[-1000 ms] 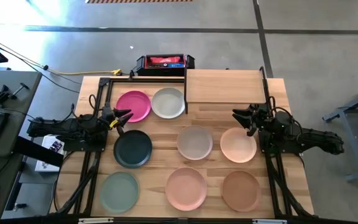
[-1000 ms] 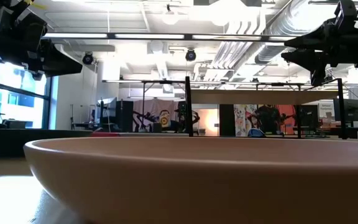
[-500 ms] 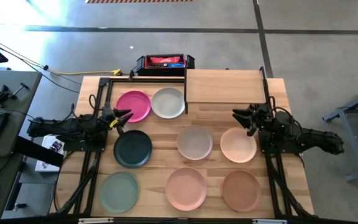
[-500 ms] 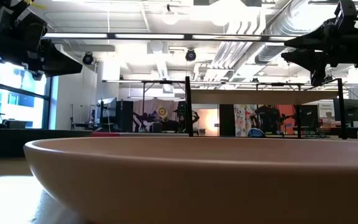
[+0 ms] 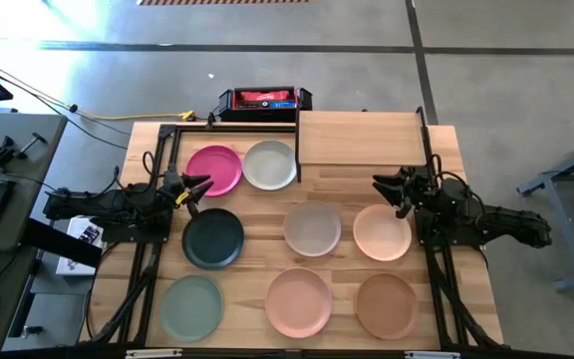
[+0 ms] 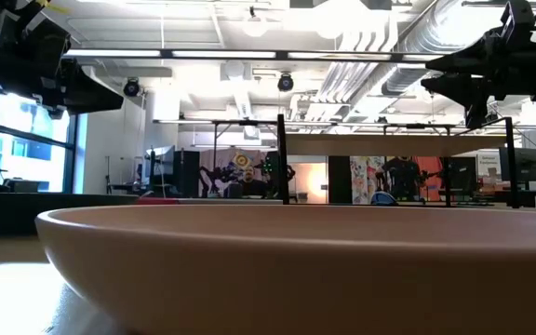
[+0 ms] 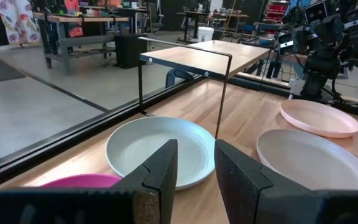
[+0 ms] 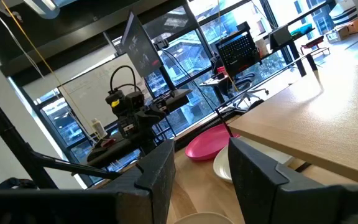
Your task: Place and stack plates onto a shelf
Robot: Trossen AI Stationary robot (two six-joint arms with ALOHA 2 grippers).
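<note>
Several round plates lie flat on the wooden table in the high view: magenta [image 5: 213, 170], light grey [image 5: 269, 165], dark teal [image 5: 213, 237], beige [image 5: 312, 228], peach [image 5: 382, 231], sage green [image 5: 191, 306], pink [image 5: 298, 301] and brown [image 5: 386, 304]. The shelf [image 5: 359, 138] stands at the far edge with nothing on its board. My left gripper [image 5: 199, 189] hovers open between the magenta and dark teal plates. My right gripper [image 5: 382, 189] hovers open just beyond the peach plate, near the shelf's front edge. Neither holds anything.
A black and red box [image 5: 264, 99] sits beyond the table's far edge. Black frame rails [image 5: 157, 150] run along the left and right sides of the table. In the low view the pink plate's rim [image 6: 296, 270] fills the foreground, with the shelf [image 6: 389, 146] behind it.
</note>
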